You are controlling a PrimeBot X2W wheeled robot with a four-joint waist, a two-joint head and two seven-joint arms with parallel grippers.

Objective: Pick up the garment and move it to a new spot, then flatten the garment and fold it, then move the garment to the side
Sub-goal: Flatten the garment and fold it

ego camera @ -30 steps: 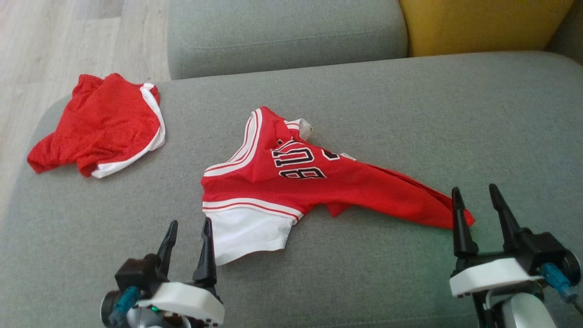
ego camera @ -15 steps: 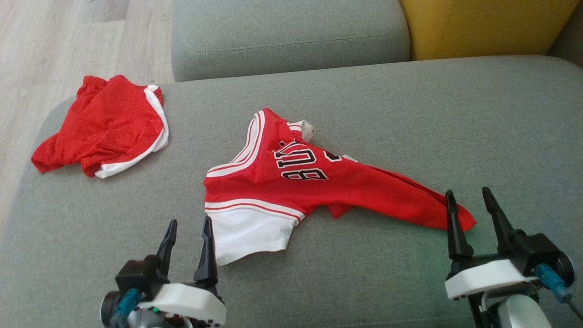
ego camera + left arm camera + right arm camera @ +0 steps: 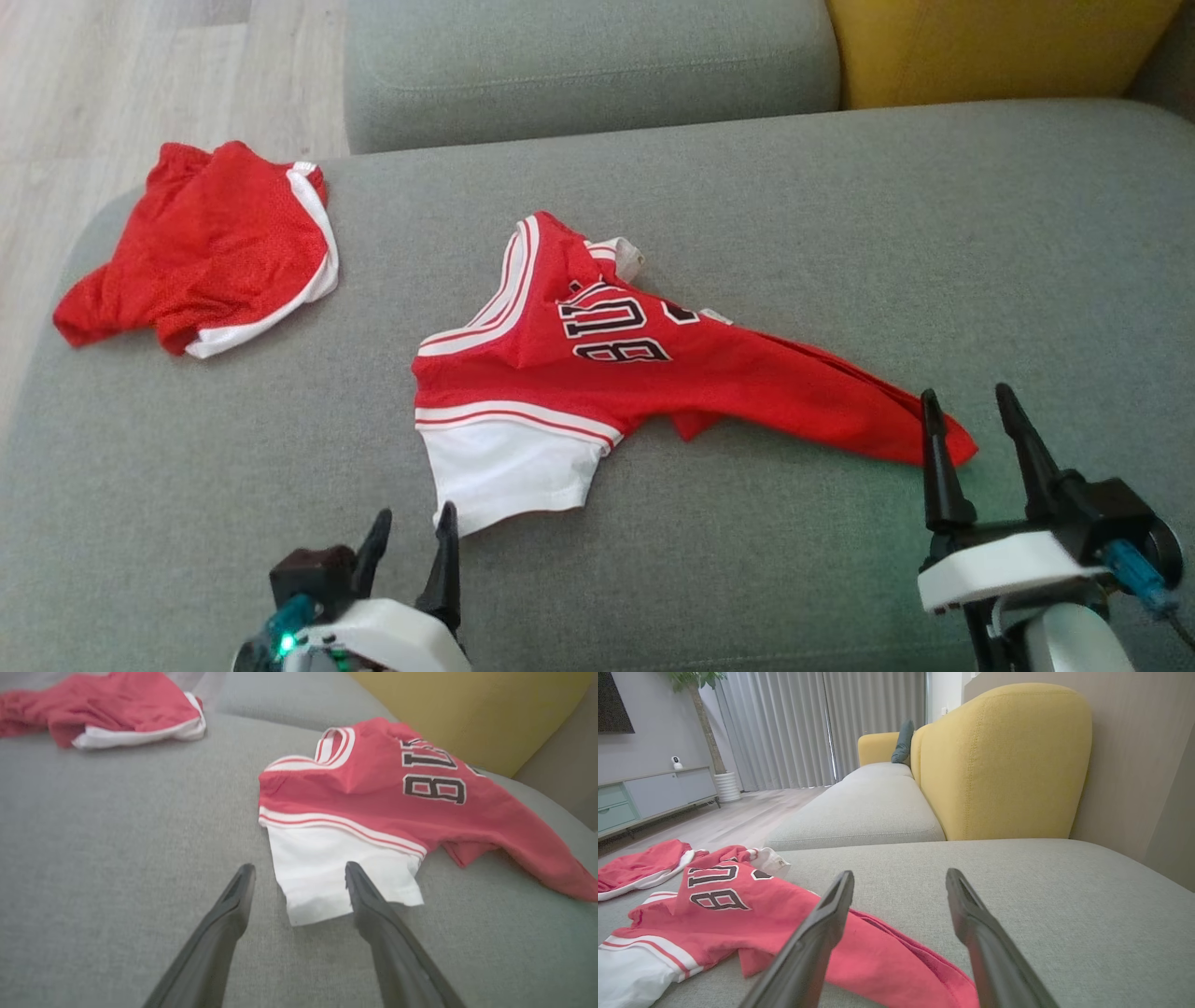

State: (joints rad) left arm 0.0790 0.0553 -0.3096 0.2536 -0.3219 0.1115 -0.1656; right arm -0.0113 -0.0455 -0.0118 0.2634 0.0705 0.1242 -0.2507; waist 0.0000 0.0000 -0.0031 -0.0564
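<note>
**Both grippers poised at the jersey's ends, nothing gripped yet**

The garment point(image 3: 653, 383), a red jersey with black lettering and white trim, lay crumpled near the middle of the grey seat cushion point(image 3: 840, 233); its white sleeve point(image 3: 509, 467) pointed toward the robot's left, and its red tail point(image 3: 938, 446) was drawn out into a narrow twist toward the right. The left gripper point(image 3: 415, 511) stood with its jaws spread wide and empty, just short of the sleeve's near edge; in the left wrist view that edge lay in line with the gap between the jaws. The right gripper point(image 3: 966, 394) was likewise wide open and held nothing; one jaw crossed in front of the tail's tip, though whether it touched the cloth could not be told.

The step in hand looked like the first pickup. It would go best with each gripper brought low enough to pinch all layers rather than a single skin of fabric; the left should bite well inside the sleeve hem, not on its very corner; the right should take the bunched tail where it is thickest; both should lift together so that the jersey hangs stretched rather than sagging.

Farther out, a second red garment point(image 3: 205, 247) sat at the cushion's left edge, well apart; any new spot ought to stay clear of it. Beyond lay a yellow backrest point(image 3: 980, 47) and pale floor point(image 3: 112, 75).
</note>
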